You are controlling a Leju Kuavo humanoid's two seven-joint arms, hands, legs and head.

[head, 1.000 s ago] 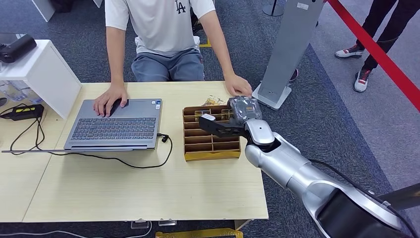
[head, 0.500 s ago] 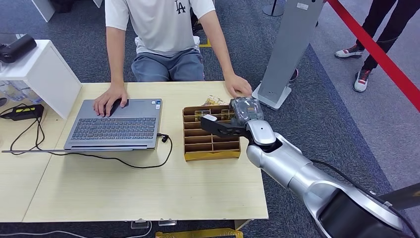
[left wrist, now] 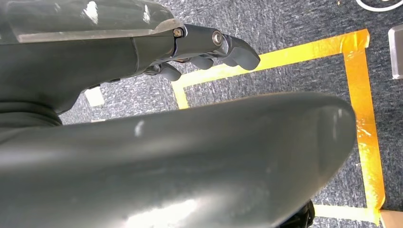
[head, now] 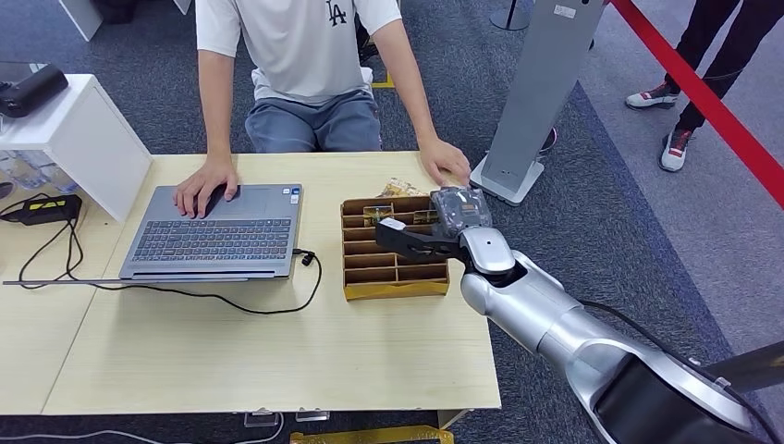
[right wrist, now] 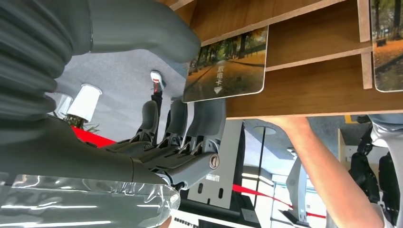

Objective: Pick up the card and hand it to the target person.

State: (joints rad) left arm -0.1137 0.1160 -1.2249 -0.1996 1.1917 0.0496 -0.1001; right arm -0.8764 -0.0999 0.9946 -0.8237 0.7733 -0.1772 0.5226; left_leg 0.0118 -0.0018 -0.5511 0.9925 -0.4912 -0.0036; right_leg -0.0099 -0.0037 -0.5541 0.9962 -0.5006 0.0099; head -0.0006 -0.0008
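Since a second ago the right hand point(head: 427, 229) has edged slightly away from the person's side of the worktop point(head: 231, 351), over the back rows of the brown compartment box point(head: 393, 277).

In the head view the hand reaches across the box with its dark fingers pointing toward the laptop point(head: 217, 233); whether they grasp anything cannot be told from here. Small cards lie in the back compartments, too small to read. The person point(head: 305, 55) sits opposite, one hand on the laptop, the other hand point(head: 447, 159) resting on the worktop just behind the box.

The left wrist view shows the left hand point(left wrist: 199, 47) hanging over grey carpet and orange floor tape point(left wrist: 366, 95), fingers loosely curled, holding nothing.

The right wrist view shows the card point(right wrist: 227, 64) up close: a tree-lined autumn path with white characters, rounded corners. It stands in a wooden compartment point(right wrist: 309, 80), its edge between the thumb and the fingers point(right wrist: 204, 123), which are apart, not yet closed on it. A second card point(right wrist: 387, 45) sits in a neighbouring compartment.
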